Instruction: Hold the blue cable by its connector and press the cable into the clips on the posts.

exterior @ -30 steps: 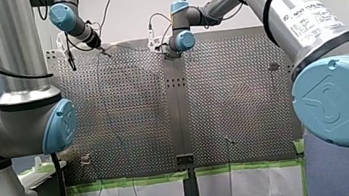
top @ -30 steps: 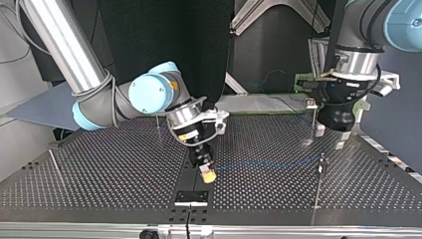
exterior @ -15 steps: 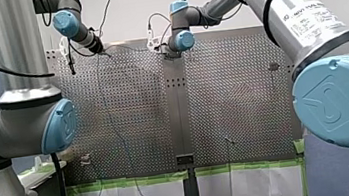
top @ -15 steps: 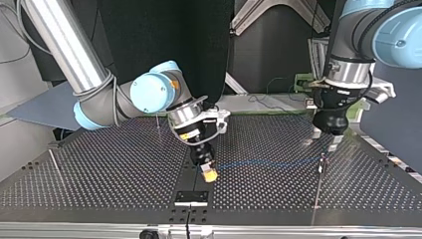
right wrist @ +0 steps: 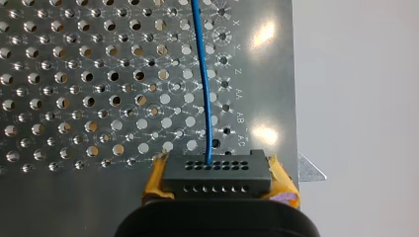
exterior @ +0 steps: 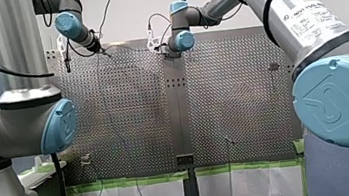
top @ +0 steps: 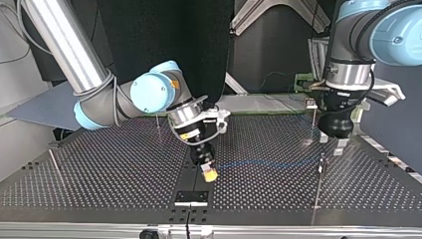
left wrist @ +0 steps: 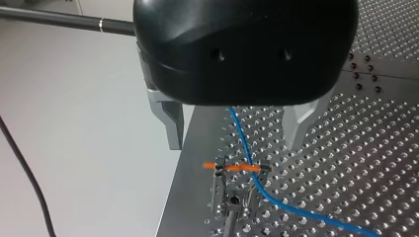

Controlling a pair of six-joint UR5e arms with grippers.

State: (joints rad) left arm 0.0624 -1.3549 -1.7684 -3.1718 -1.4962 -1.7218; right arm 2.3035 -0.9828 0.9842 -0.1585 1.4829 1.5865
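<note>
My right gripper (right wrist: 217, 195) is shut with its yellow pads on the black connector (right wrist: 217, 173). The blue cable (right wrist: 205, 74) leaves the connector and runs over the perforated plate. In the top view my right gripper (top: 209, 173) is near the table's middle. The blue cable (top: 268, 163) stretches from it to a clip post (top: 322, 160) at that view's right. My left gripper (left wrist: 236, 133) hovers open just above this clip post (left wrist: 236, 170), which has an orange part. The cable (left wrist: 296, 212) crosses the clip and passes between the metal fingers (left wrist: 170, 123), touching neither.
More thin posts stand on the perforated table (top: 124, 174): one behind my left gripper (top: 314, 117), one near my right arm's wrist (top: 158, 122), and a slanted rod (top: 54, 164) at the top view's left. The table's edge lies beside the clip post.
My left gripper has turned and come a little toward the top view's near edge, ending over the clip post. My right gripper still holds the connector in almost the same place.
</note>
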